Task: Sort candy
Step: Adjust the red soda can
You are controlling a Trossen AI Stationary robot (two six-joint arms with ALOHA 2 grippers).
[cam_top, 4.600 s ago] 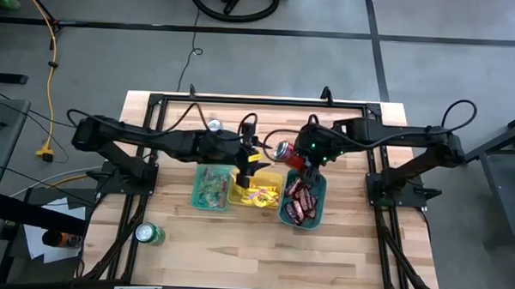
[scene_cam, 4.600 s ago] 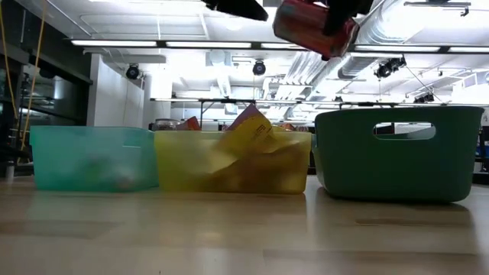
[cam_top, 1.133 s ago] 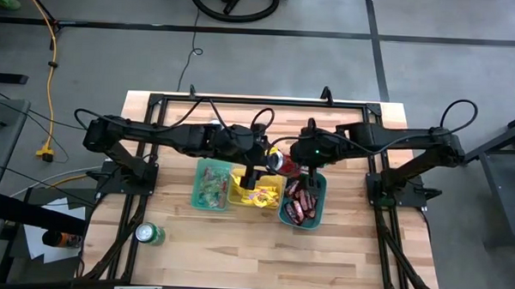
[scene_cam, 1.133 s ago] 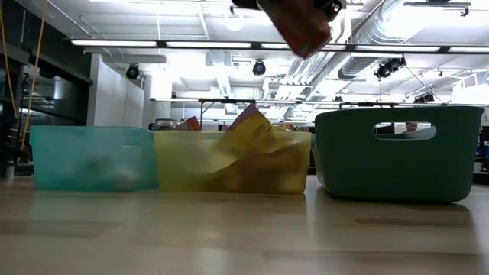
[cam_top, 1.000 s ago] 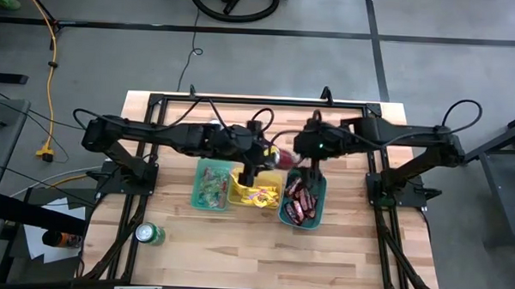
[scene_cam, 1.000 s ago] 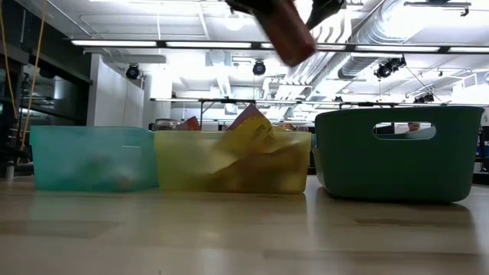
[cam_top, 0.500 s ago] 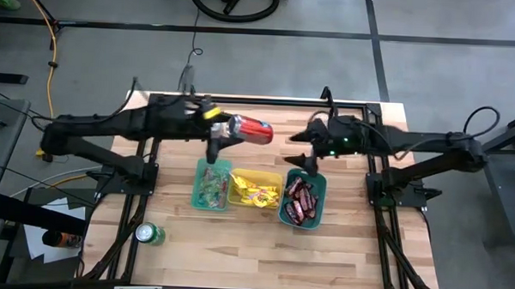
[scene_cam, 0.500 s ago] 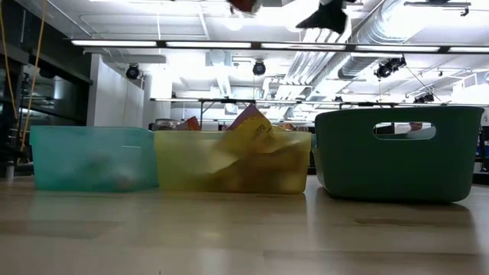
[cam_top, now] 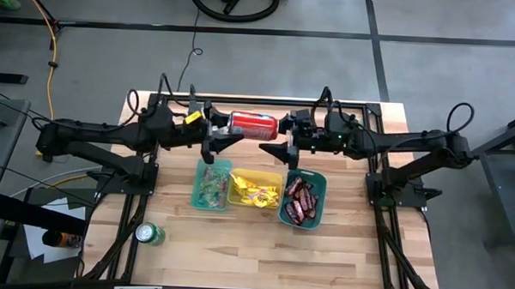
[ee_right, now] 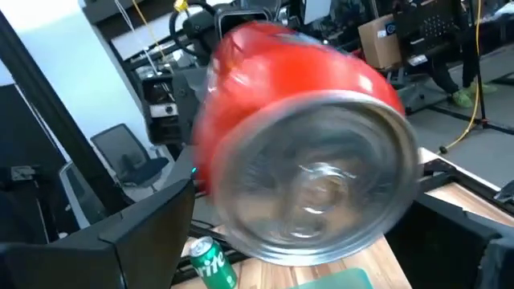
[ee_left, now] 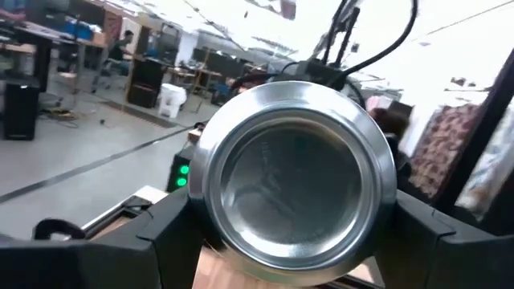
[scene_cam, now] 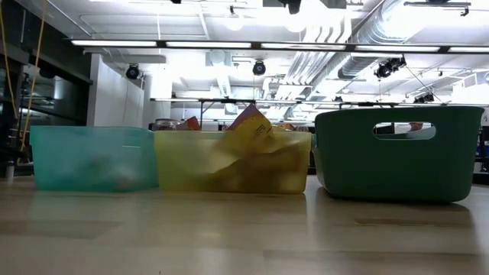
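Three plastic bins sit in a row on the slatted wood table (cam_top: 237,247): a teal bin (cam_top: 211,186) with tiny mixed pieces (cam_top: 210,187), a yellow bin (cam_top: 255,188) with crinkly square packets (cam_top: 257,192), and a dark green bin (cam_top: 304,200) with glossy brown-red bars (cam_top: 298,199). Behind the yellow bin, the left gripper (cam_top: 226,135) is clamped on a shiny red can (cam_top: 253,125) lying sideways in the air. The right gripper (cam_top: 283,138) hangs at the can's other end, fingers spread wide.
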